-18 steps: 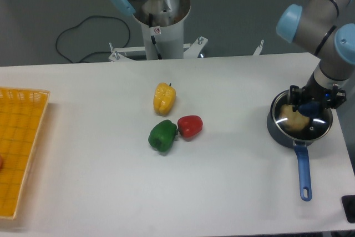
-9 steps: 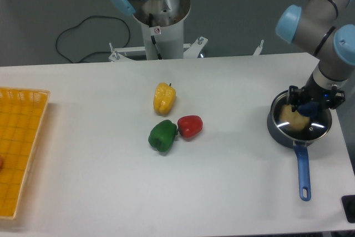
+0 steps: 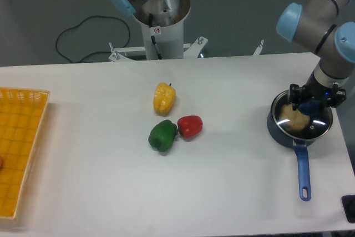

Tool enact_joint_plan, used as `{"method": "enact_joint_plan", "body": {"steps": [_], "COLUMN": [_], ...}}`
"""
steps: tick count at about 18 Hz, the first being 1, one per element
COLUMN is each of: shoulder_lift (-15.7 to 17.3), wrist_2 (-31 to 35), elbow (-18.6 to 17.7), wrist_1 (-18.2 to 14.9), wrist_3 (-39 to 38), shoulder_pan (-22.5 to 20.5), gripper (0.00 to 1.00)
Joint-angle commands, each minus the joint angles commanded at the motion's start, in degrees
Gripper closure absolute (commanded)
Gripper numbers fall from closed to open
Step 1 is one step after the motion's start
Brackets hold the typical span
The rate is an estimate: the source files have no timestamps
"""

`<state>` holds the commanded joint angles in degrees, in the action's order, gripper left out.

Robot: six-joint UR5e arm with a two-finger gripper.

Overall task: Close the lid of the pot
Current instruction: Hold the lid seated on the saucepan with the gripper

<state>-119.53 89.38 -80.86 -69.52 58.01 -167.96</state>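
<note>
From my console almost nothing has moved over the last second: my gripper (image 3: pixel 312 105) stays clamped on the knob of the lid (image 3: pixel 304 121), which sits over the pot (image 3: pixel 277 130), so I judge release comes next.

No words, brands or numbers can be read anywhere. The only sign is a small round red-ringed sticker (image 3: pixel 157 30) on the grey pillar (image 3: pixel 162 23) at the upper middle of the frame; it looks like a prohibition symbol, but what it shows inside is too small to tell. Just below it on the same pillar there is a small dark mark, also too small to make out.
</note>
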Motion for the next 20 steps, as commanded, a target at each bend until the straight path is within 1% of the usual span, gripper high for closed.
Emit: {"method": "enact_joint_plan", "body": {"steps": [14, 16, 18, 20], "shoulder_lift": [-0.09, -0.09, -0.09, -0.09], "wrist_2": [0.0, 0.0, 0.0, 0.0], "elbow": [-0.35, -0.35, -0.44, -0.44], "wrist_1": [0.18, 0.18, 0.26, 0.53], "wrist_3": [0.17, 0.18, 0.18, 0.18], "shoulder_pan": [0.09, 0.09, 0.09, 0.09], "gripper": [0.62, 0.6, 0.55, 0.54]}}
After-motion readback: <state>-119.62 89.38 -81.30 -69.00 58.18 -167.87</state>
